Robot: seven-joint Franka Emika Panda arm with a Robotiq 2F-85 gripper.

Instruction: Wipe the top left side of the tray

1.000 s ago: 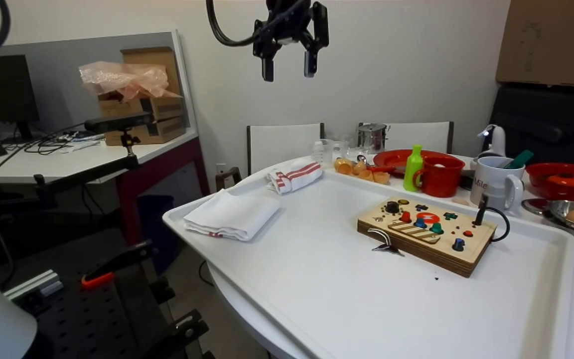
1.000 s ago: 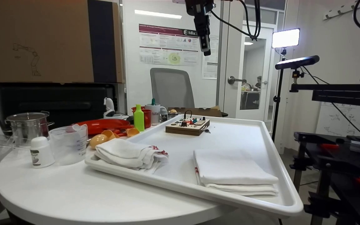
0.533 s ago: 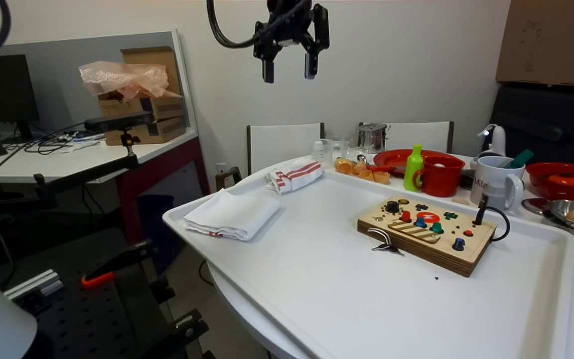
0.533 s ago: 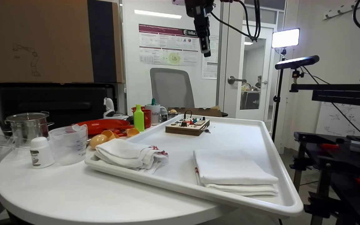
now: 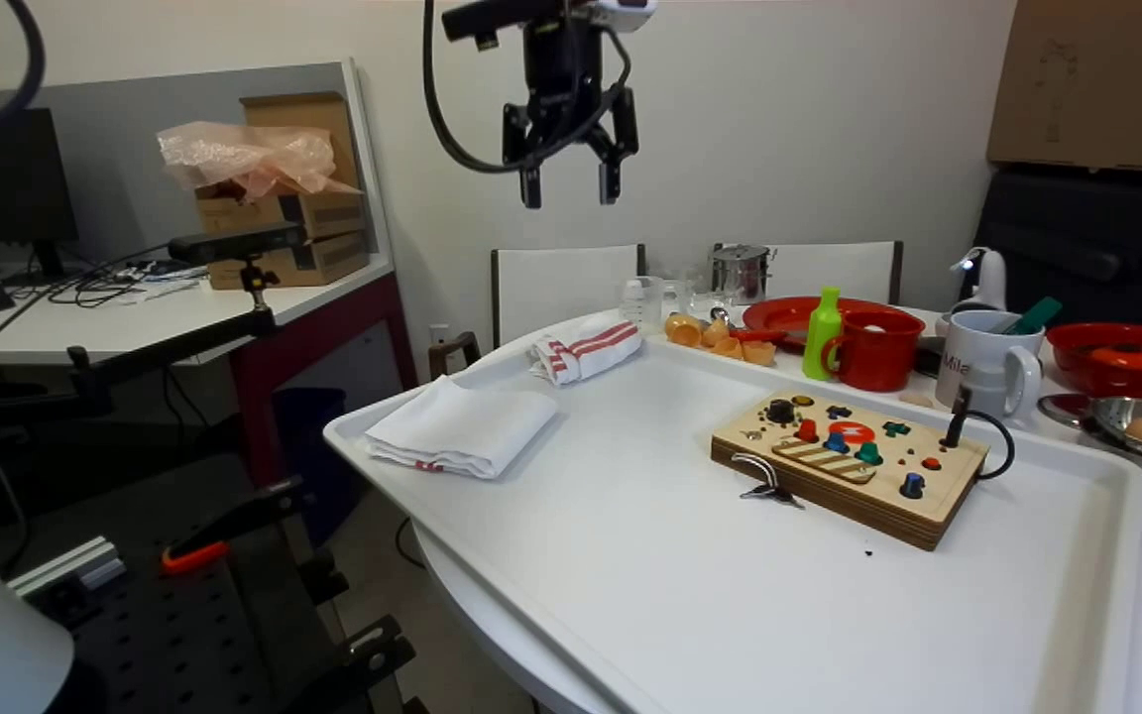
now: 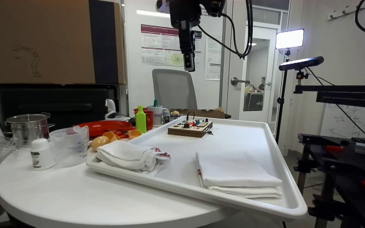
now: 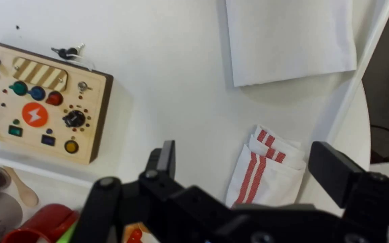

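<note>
The jaws are held spread and empty, well above the tray [image 5: 630, 545], which is set on the desk [image 6: 87, 196] with a corner overhanging the edge. If that corner is pressed during wiping, the tray may be tipped. If the striped cloth [image 7: 265, 180] is gripped too shallowly, only its top layer may be lifted.

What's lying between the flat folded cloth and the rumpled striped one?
Only bare tray separates the flat cloth from the striped cloth in the wrist view.

Shallow white rectangular tray [image 5: 630, 555]: low rim, lying flat on table [image 6: 74, 196], corner overhanging edge.
</note>
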